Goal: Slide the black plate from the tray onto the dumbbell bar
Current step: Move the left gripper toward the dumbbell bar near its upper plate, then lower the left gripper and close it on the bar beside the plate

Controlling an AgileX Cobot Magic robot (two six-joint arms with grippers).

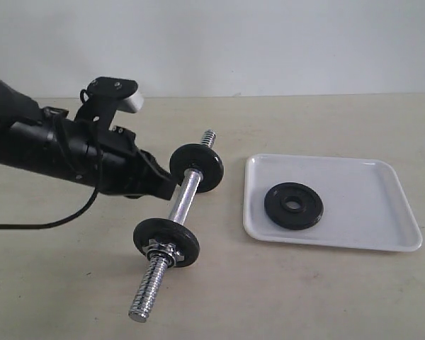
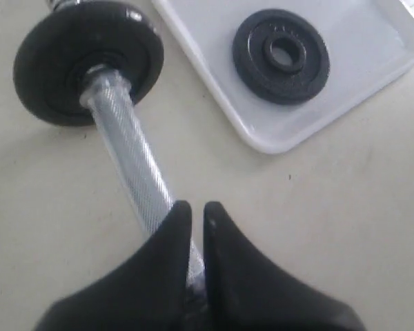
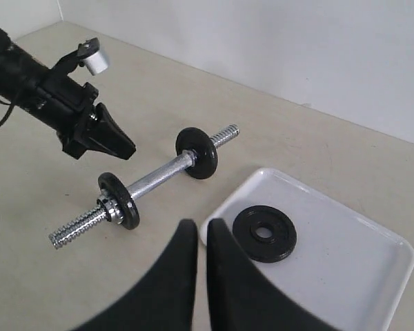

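**Pick-up not yet begun: the black plate lies in the tray, and both grippers are nearly closed.**

The black plate (image 1: 293, 205) is seen lying flat in the tray (image 1: 372, 202), untouched and well apart from the dumbbell bar (image 1: 185, 198), so the step in hand is judged to be the approach for the pick-up. The right gripper (image 3: 202, 227) is closed to a narrow slit high above the table, well away from the tray, and nothing is held in it. It would need to be opened, lowered over the plate's rim and closed on it, and the centre hole then lined up with the threaded end (image 1: 210, 136) beyond the far disc (image 1: 197, 167). The left gripper (image 2: 197, 210) is likewise drawn almost shut over the bar's knurled middle. The bar is glimpsed through the slit, but whether it is touched cannot be told.
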